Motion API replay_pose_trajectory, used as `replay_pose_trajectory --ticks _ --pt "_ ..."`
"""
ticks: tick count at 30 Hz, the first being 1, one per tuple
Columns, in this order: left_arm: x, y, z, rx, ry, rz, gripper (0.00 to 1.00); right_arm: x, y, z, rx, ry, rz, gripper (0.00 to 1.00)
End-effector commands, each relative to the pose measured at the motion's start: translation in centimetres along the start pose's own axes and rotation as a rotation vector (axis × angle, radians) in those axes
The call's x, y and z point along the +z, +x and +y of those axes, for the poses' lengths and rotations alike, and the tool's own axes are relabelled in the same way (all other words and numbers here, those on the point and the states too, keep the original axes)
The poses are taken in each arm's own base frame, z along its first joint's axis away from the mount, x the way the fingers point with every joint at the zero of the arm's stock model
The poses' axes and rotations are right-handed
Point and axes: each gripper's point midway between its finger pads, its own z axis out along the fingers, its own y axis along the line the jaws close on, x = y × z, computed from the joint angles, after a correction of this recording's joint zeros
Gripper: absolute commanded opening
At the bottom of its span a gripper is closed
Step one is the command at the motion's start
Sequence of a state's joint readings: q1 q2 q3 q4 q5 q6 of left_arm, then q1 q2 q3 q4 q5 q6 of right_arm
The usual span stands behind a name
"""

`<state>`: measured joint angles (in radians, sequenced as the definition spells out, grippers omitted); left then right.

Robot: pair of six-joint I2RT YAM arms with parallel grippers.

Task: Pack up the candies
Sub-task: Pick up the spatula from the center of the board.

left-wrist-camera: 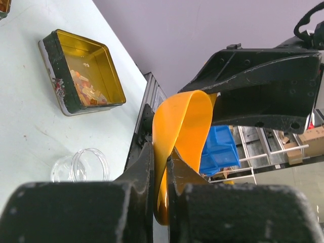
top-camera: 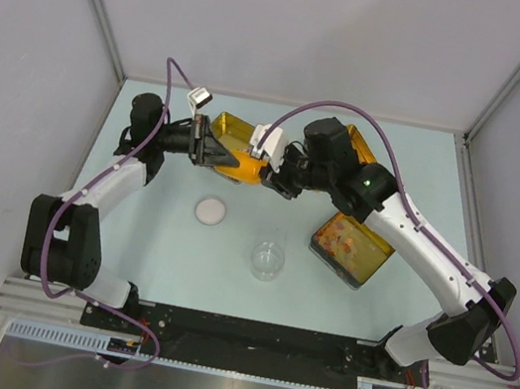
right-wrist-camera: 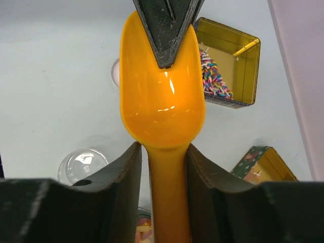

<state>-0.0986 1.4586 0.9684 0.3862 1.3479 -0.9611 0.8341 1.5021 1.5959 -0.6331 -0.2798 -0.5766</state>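
Observation:
An orange plastic scoop (top-camera: 242, 165) hangs in the air between both grippers, its bowl (right-wrist-camera: 162, 96) empty. My left gripper (left-wrist-camera: 161, 158) is shut on the bowl's rim, its tips (right-wrist-camera: 166, 35) showing in the right wrist view. My right gripper (right-wrist-camera: 162, 152) stands open around the handle (right-wrist-camera: 169, 202), with a slit of gap on the left side. Candies (right-wrist-camera: 213, 77) lie in a gold tin (right-wrist-camera: 243, 58) beyond the scoop. More candies (left-wrist-camera: 85, 92) lie in another gold tin (left-wrist-camera: 109, 63) on the table.
A clear plastic cup (top-camera: 268, 259) and a white round lid (top-camera: 210, 210) sit on the pale table in front of the arms. A candy tin (top-camera: 369, 264) lies at the right; another tin (top-camera: 234, 130) sits behind the scoop, a third (top-camera: 362, 144) behind my right arm.

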Motion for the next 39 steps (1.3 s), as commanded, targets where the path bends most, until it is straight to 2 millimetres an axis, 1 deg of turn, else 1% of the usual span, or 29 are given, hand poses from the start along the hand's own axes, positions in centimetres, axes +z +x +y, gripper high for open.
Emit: replay_pose_trajectory --ticks 1,2,5,6,7,11,14,17,18,19,21,23,24,26,27,28,32,33,35,36,37,38,39 --pt "0.0 0.4 -2.6 0.053 0.044 0.026 0.00 -0.1 -2.6 -0.1 0.002 -0.022 -0.091 0.36" --pt "0.0 0.4 -2.6 0.053 0.043 0.025 0.00 -0.5 -2.7 -0.3 0.006 -0.025 -0.101 0.33" --pt "-0.1 0.3 -2.5 0.053 0.042 0.020 0.00 -1.3 -2.7 -0.5 0.009 -0.023 -0.112 0.31" --pt "-0.1 0.3 -2.5 0.052 0.042 0.020 0.00 -1.4 -2.8 -0.5 0.009 -0.024 -0.117 0.27" --pt "-0.1 0.3 -2.7 0.058 0.044 0.021 0.00 -1.4 -2.8 -0.6 0.009 -0.022 -0.118 0.27" --pt "-0.2 0.4 -2.9 0.062 0.046 0.019 0.00 -1.2 -2.7 -0.2 0.012 -0.042 -0.120 0.10" --pt "-0.2 0.4 -3.1 0.069 0.047 0.017 0.00 -1.1 -2.8 -0.2 0.014 -0.042 -0.116 0.00" --pt "-0.3 0.3 -3.1 0.071 0.042 0.011 0.01 -1.2 -3.0 -0.2 0.013 -0.045 -0.120 0.00" --pt "-0.4 0.3 -3.1 0.070 0.040 0.009 0.05 -1.3 -3.1 -0.1 0.012 -0.046 -0.121 0.00" --pt "-0.5 0.2 -2.9 0.071 0.036 0.004 0.16 -1.3 -3.0 -0.2 0.014 -0.043 -0.117 0.00" --pt "-0.6 0.1 -2.9 0.080 0.035 -0.001 0.19 -1.5 -3.1 -0.2 0.012 -0.039 -0.118 0.00" --pt "-0.9 -0.1 -2.9 0.085 0.030 -0.010 0.31 -1.6 -2.9 -0.3 0.012 -0.034 -0.112 0.00" --pt "-1.0 -0.2 -3.0 0.089 0.027 -0.016 0.42 -1.8 -2.8 -0.2 0.014 -0.035 -0.111 0.00" --pt "-1.2 -0.2 -2.9 0.091 0.021 -0.027 0.56 -2.1 -2.8 -0.2 0.015 -0.033 -0.111 0.00" --pt "-1.4 -0.3 -3.0 0.096 0.017 -0.035 0.72 -2.2 -2.8 -0.2 0.016 -0.033 -0.111 0.00" --pt "-1.5 -0.4 -3.0 0.096 0.015 -0.038 0.77 -2.3 -2.8 -0.2 0.014 -0.031 -0.112 0.00" --pt "-2.2 -0.8 -2.9 0.102 -0.001 -0.066 0.91 -3.0 -2.6 -0.2 0.014 -0.029 -0.108 0.00" --pt "-2.5 -1.1 -2.7 0.102 -0.011 -0.081 0.98 -3.1 -2.6 -0.2 0.014 -0.026 -0.110 0.00" --pt "-3.0 -1.5 -2.9 0.119 -0.021 -0.097 1.00 -3.7 -2.5 -0.4 0.009 -0.009 -0.107 0.00" --pt "-4.0 -2.4 -2.4 0.178 -0.053 -0.130 1.00 -4.0 -2.4 -0.7 0.006 0.007 -0.104 0.00" --pt "-4.5 -3.0 -1.9 0.181 -0.091 -0.156 1.00 -4.3 -2.1 -1.0 0.008 0.017 -0.099 0.00" --pt "-5.0 -3.4 -1.6 0.129 -0.136 -0.168 1.00 -4.9 -1.9 -1.4 0.009 0.037 -0.096 0.00" --pt "-5.8 -4.0 -0.8 0.203 -0.180 -0.180 1.00 -5.2 -1.7 -1.8 0.009 0.055 -0.093 0.00"
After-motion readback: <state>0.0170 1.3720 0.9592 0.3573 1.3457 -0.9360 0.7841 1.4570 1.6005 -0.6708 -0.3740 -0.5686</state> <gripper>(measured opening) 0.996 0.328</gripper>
